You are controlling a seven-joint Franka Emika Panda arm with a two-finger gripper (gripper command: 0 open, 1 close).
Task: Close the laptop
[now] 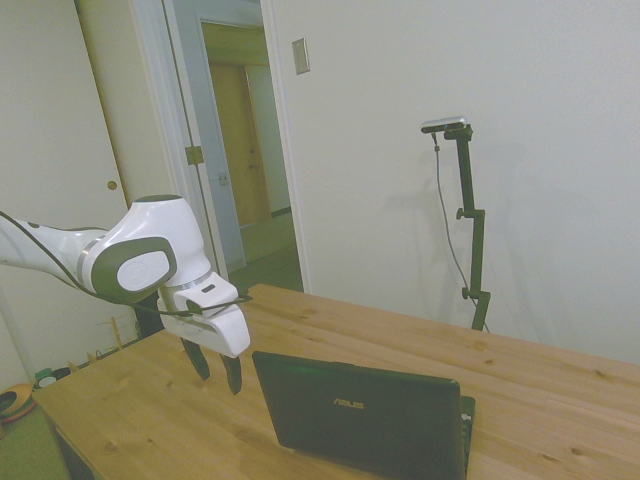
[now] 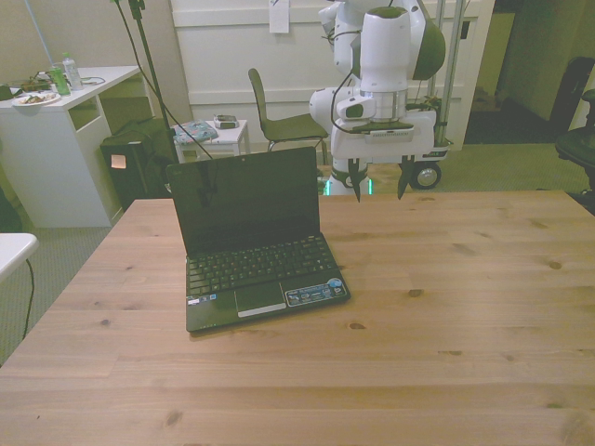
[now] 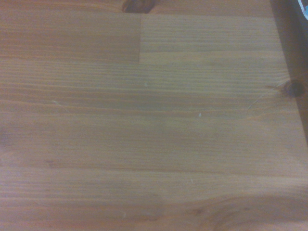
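Black laptop (image 2: 253, 237) sits open on the wooden table (image 2: 465, 307), lid upright. Gripper (image 2: 378, 179) hangs just behind it toward the front view's right, fingers apart, holding nothing. Looks like the approach step; next it needs to get behind the lid's top edge and push.

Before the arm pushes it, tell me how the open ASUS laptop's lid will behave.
The laptop lid looks rigid and should probably swing on its hinge rather than bend. It stands near upright, so a push high up likely folds it. The small body may slide on the smooth wooden table. The open end effector hangs behind it, apart.
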